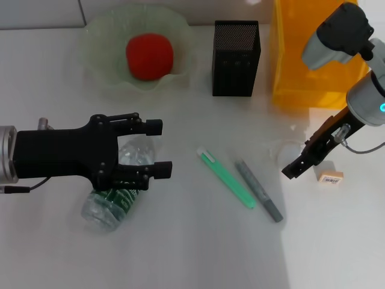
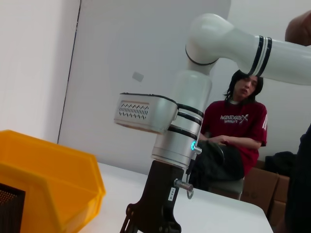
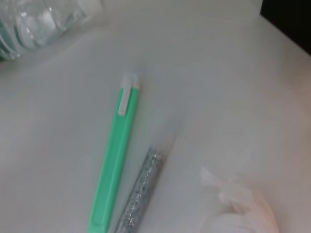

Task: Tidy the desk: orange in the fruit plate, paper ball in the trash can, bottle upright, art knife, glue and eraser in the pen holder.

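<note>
From the head view, the orange (image 1: pixel 150 56) already sat inside the fruit plate (image 1: pixel 99 30) at the far left of the desk. The black mesh pen holder (image 1: pixel 236 58) stood beside the plate, and the yellow-orange trash can (image 1: pixel 301 66) rose just past it on the right. The bottle (image 1: pixel 114 201) lay on its side at the near left, partly hidden under the left gripper (image 1: pixel 159 149), whose two black fingers were spread apart above it, holding nothing.

In the middle of the desk lay a green art knife (image 1: pixel 227 179) and, just beside it, a grey glittery glue stick (image 1: pixel 258 189), roughly parallel and both slanted. The right gripper (image 1: pixel 295 168) hung low near the right edge; its jaws were open. The eraser (image 1: pixel 329 177) rested on the desk just beside it.

The paper ball (image 3: pixel 238 204) was faint in the head view but plainer in the right wrist view, which showed crumpled white paper close to the glue stick's end, plus the knife's white clip. The left wrist view alone showed the right arm (image 2: pixel 184 131) from the side and a seated person (image 2: pixel 235 131) in a red shirt behind the desk.
</note>
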